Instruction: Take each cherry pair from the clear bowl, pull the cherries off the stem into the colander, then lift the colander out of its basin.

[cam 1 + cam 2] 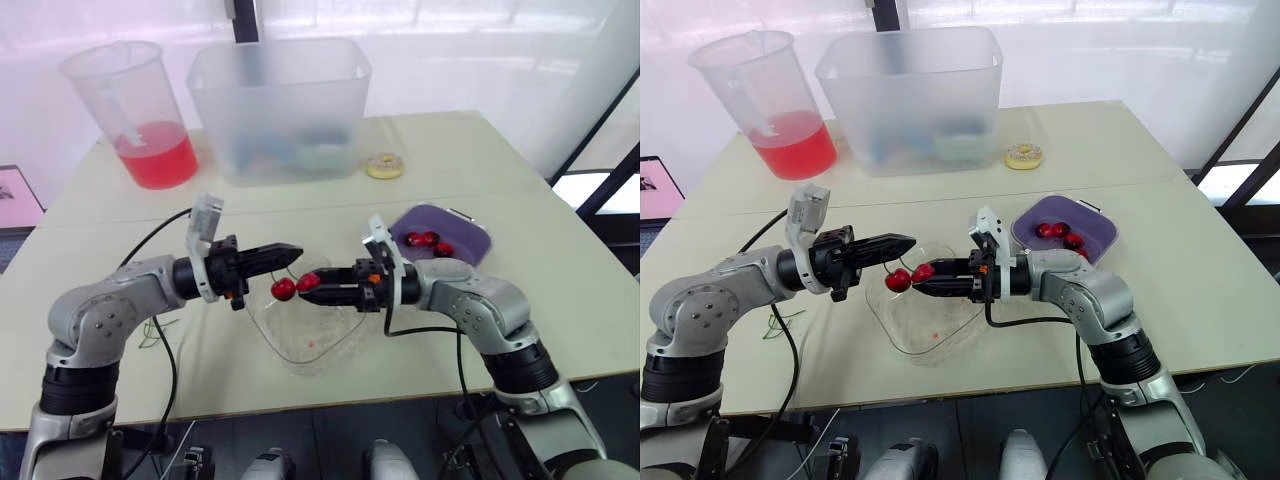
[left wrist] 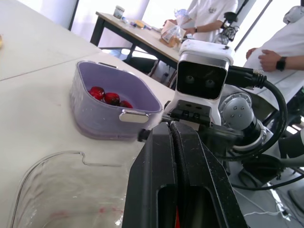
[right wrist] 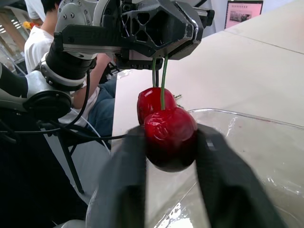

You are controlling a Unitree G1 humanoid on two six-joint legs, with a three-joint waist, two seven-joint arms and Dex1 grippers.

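Note:
A pair of red cherries [image 1: 283, 289] hangs by its green stem [image 3: 163, 76] just above the clear bowl [image 1: 300, 345] at the table's front. My left gripper [image 1: 296, 251] is shut on the top of the stem. From the right, my right gripper [image 1: 312, 286] is closing on the nearer cherry [image 3: 170, 135], while the other cherry [image 3: 149, 102] hangs free behind it. The purple colander [image 1: 470, 235] sits in its basin to the right of the bowl and holds four cherries [image 1: 425, 240]. The bowl looks bare apart from red smears.
A pitcher of red liquid [image 1: 140, 115] and a big translucent tub [image 1: 280, 95] stand at the back. A small doughnut-shaped item [image 1: 384, 166] lies right of the tub. A green stem [image 1: 150, 340] lies by the left arm. People [image 2: 266, 52] stand beyond the table.

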